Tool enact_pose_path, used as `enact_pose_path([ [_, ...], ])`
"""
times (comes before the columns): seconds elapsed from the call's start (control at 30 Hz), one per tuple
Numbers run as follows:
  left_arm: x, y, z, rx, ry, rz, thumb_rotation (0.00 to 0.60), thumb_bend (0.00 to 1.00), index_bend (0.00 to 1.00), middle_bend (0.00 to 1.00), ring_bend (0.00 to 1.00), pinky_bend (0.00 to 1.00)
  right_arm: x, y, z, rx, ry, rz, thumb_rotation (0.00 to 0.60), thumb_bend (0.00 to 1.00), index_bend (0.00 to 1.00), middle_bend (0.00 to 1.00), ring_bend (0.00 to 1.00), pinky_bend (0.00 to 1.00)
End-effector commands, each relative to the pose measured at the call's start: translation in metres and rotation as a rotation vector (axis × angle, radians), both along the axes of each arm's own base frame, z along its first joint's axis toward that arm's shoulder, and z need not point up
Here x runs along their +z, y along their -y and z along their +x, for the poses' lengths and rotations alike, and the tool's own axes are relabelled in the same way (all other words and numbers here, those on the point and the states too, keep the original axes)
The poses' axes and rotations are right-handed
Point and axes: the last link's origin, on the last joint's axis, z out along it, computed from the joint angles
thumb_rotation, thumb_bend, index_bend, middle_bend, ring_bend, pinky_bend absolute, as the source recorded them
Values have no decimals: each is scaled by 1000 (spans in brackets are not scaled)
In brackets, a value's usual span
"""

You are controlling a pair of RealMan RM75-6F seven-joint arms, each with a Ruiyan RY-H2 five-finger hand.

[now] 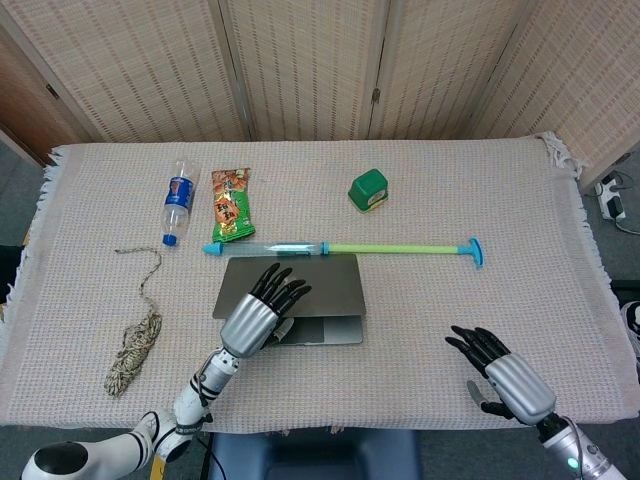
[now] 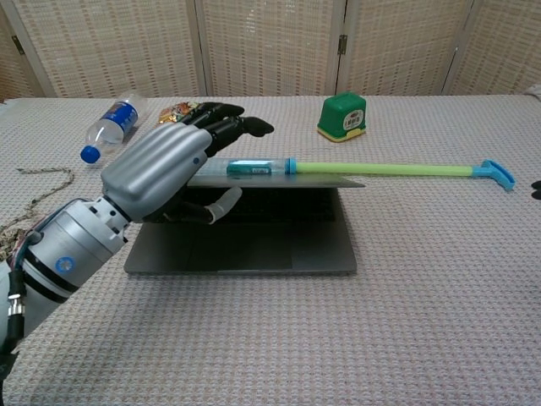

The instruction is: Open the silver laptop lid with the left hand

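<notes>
Head view shows the silver laptop (image 1: 300, 300) just nearer than the pump tube (image 1: 340, 249), left hand (image 1: 255, 315) gripping its lid edge, right hand (image 1: 505, 378) spread empty; chest view suggests lifting steadily though the base has been pushed back.

Silver laptop lid (image 1: 300, 272), half-raised above base.

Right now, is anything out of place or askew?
Nothing damaged or spilled. One oddity: the long syringe-like tube lies right behind the half-raised laptop lid held by the left hand, where the lid may hit it.
</notes>
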Motion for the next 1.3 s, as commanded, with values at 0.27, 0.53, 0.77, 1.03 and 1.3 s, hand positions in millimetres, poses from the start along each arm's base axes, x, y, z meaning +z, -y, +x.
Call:
enact_pose_path([
  [0.27, 6, -6, 5, -5, -33, 27, 600, 560, 180, 228, 88, 0, -51, 35, 45, 97, -23, 197, 600, 872, 0, 0, 28, 0],
  [0.53, 8, -9, 6, -10, -67, 42, 600, 560, 175, 228, 80, 0, -99, 78, 88, 132, -22, 288, 600, 881, 0, 0, 38, 0],
  [0.77, 9, -10, 4, -9, -89, 48, 600, 560, 171, 228, 77, 0, -130, 96, 111, 175, -70, 313, 600, 881, 0, 0, 29, 0],
  [1.03, 9, -10, 3, -10, -100, 50, 600, 560, 171, 228, 74, 0, -155, 102, 123, 215, -158, 320, 600, 882, 0, 0, 25, 0],
  [1.3, 10, -12, 1, -4, -107, 50, 600, 560, 171, 228, 72, 0, -166, 101, 126, 227, -219, 319, 600, 884, 0, 0, 16, 0],
])
